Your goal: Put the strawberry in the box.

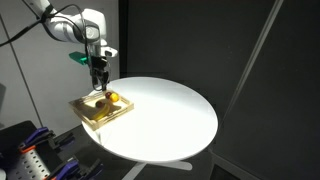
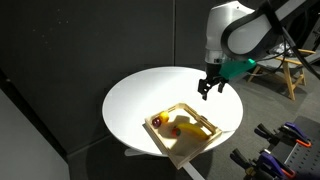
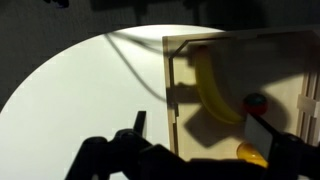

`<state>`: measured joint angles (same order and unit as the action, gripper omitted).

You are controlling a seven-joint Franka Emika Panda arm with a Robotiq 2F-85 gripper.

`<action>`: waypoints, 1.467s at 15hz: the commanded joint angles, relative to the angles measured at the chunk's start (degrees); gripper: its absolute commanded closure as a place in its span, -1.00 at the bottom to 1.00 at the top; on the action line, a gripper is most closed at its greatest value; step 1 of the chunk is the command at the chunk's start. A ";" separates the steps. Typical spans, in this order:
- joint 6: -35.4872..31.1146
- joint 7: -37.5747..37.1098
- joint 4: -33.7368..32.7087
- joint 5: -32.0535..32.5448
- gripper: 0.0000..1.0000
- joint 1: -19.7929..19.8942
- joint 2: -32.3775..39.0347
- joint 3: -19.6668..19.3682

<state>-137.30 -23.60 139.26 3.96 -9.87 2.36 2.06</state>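
Observation:
The box (image 2: 207, 124) is a shallow light-wood tray at the table's edge, seen in both exterior views (image 1: 84, 108). The strawberry (image 3: 256, 103) (image 2: 157, 122) is a small red lump lying inside it, near the middle, and it also shows in an exterior view. My gripper (image 3: 200, 128) is open and empty. It hangs above the tray, with the strawberry just beyond its right finger. It also appears in both exterior views (image 1: 98, 78) (image 2: 210, 88), clear of the fruit.
A long yellow banana (image 3: 210, 90) and a small round orange fruit (image 3: 250, 154) also lie in the tray. The tray sits on a round white table (image 1: 170, 110), surrounded by dark curtains. Blue clamps (image 2: 270, 150) lie beside the table.

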 commanded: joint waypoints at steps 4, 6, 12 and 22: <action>4.97 0.43 1.08 -2.09 -1.00 4.56 -7.64 0.40; 7.09 1.09 0.75 -3.64 -1.00 5.25 -9.19 0.45; 13.24 2.47 0.45 -6.74 -1.00 5.94 -14.48 0.58; 22.46 10.82 1.15 -5.75 -1.00 6.52 -21.25 0.31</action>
<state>-116.72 -16.61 139.72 -1.67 -4.24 -16.24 2.05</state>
